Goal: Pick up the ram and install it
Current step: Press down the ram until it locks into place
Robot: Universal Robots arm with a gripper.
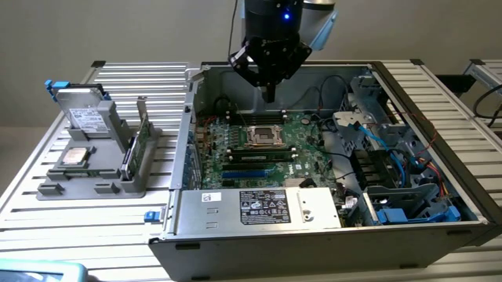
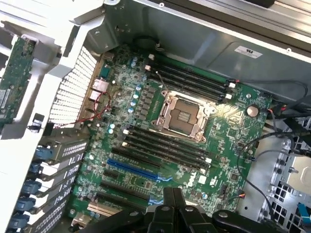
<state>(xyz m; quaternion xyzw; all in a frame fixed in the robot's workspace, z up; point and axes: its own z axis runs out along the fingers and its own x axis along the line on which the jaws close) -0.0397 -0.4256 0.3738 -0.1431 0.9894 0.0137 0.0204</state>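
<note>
The ram (image 1: 263,157) is a long thin green stick lying in the grey stand at the exterior view's left, in front of the square silver chip. My gripper (image 1: 269,97) hangs above the back of the open computer case, well above the board and apart from the ram. Its fingers are shut together with nothing between them. In the wrist view the shut gripper (image 2: 172,193) points down at the board, with the socket (image 2: 183,115) and the rows of black slots (image 2: 165,145) beyond it.
A grey stand (image 1: 94,189) at the exterior view's left holds a hard drive (image 1: 84,117), a square silver chip (image 1: 74,155) and a taller green card (image 1: 131,154). The case has a power supply (image 1: 263,207) in front and cables and drive bays (image 1: 400,158) at the right.
</note>
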